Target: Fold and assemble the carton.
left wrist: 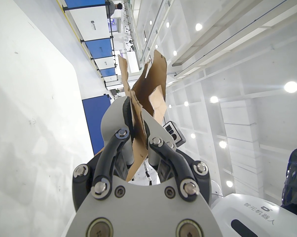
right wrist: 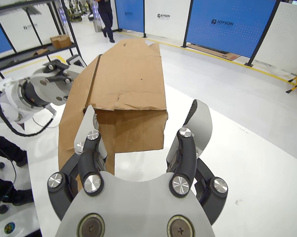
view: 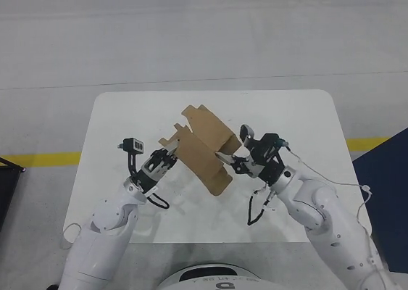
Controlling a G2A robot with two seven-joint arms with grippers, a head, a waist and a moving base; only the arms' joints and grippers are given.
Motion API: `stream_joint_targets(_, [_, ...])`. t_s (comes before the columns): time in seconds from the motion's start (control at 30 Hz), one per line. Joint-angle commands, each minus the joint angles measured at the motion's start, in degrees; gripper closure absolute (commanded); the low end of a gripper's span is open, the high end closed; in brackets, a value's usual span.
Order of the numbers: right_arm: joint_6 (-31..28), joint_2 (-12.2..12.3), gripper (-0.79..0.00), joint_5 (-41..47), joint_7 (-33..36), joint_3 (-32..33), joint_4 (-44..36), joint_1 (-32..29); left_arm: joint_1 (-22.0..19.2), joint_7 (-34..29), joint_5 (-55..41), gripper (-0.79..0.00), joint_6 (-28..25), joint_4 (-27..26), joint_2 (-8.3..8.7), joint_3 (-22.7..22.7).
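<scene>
The bench [view: 117, 123] is a white slab with rounded corners and a smooth, matte top. Both tools hang over its middle. The left tool [view: 167, 156] is above the half nearer the left edge, and the right tool [view: 234, 147] is above the half nearer the right edge. White surface stretches past each of them to the far corners and back toward the near edge. Beyond the right tool the top carries a few small dark specks [right wrist: 237, 201]. Similar faint marks [left wrist: 30, 122] dot the surface beside the left tool. The carton [view: 207, 148] hangs between the two tools; whether its lowest flap touches the bench cannot be told.
</scene>
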Motion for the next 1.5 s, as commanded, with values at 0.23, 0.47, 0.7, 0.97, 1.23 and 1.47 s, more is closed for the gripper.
stream_joint_targets(0.23, [1.54,-0.76,-0.628,15.74,-6.04,1.15,0.68,-1.65,-0.08,2.29,-7.80,0.000,-1.86,0.28,-0.33,-0.47])
stream_joint_targets(0.47, [-2.16,-1.28,-0.394,48.30,-3.49,1.84,-2.78,-3.60,-2.00,0.56,-7.51,0.000,-1.66,2.06,-0.36,-0.26])
stream_joint_targets(0.7, [5.32,-0.92,-0.357,69.71,13.77,0.70,-1.45,-2.72,-3.29,1.87,-2.86,0.000,-2.30,2.81,-0.53,1.04])
stream_joint_targets(0.97, [11.50,-0.86,-0.280,76.39,20.59,0.56,1.00,-1.33,-4.17,0.75,-1.43,0.000,-4.07,3.11,-0.46,0.71])
stream_joint_targets(1.23, [13.79,-1.24,-0.292,78.49,22.76,-1.30,3.59,1.28,-4.12,-0.37,0.00,0.000,-6.04,3.05,-0.34,0.58])
stream_joint_targets(1.47, [14.73,-1.62,-0.308,80.54,21.95,-1.67,5.97,3.15,-3.95,-0.63,-0.53,0.000,-6.60,3.11,-0.25,0.13])
